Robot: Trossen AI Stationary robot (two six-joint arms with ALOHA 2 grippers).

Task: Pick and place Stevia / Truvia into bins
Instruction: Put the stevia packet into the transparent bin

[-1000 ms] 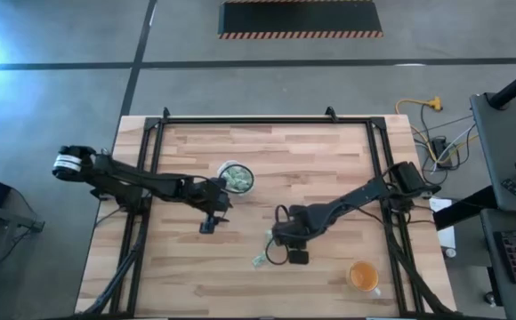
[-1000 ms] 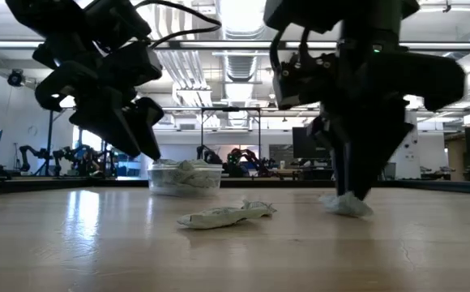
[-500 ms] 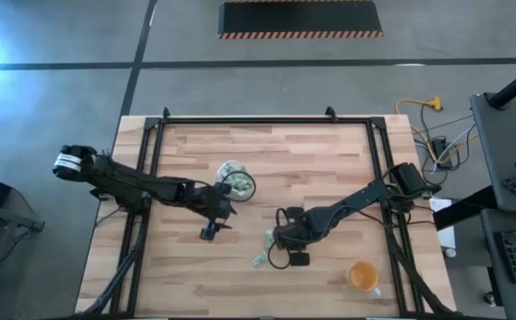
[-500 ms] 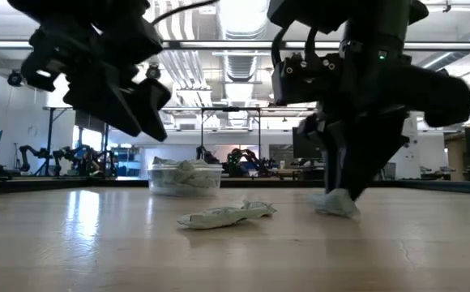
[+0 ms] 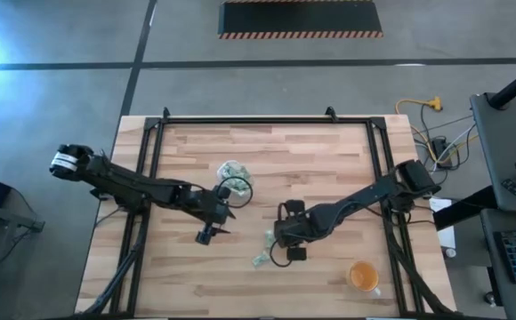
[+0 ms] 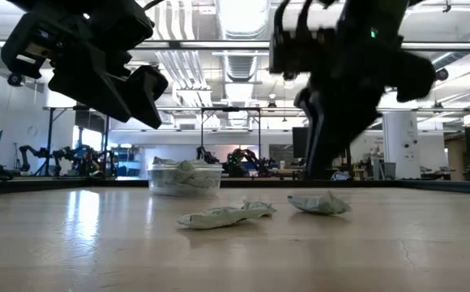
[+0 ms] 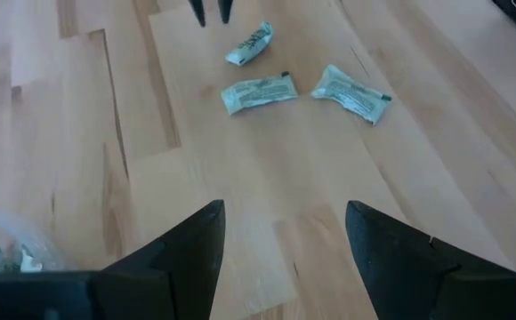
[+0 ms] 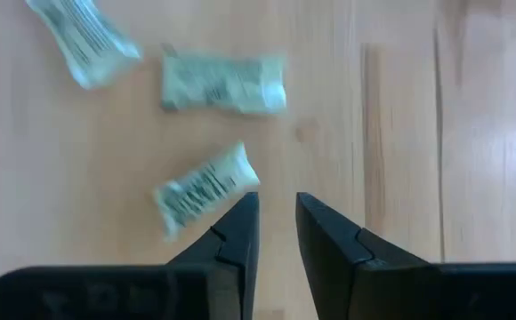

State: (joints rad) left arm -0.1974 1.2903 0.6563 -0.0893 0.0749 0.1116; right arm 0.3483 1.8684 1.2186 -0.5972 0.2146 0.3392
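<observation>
**What I count on my table**

I see three loose packets (image 7: 259,92) lying on the wood, one clear tub (image 6: 185,178) with more packets inside it than I can count, and one orange cup (image 5: 363,276). I have two grippers, the left (image 5: 206,233) and the right (image 5: 286,252).

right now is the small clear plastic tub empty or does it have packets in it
Not empty. The small clear plastic tub holds a heap of pale green and white paper packets rising to about its rim in the low view.
</observation>
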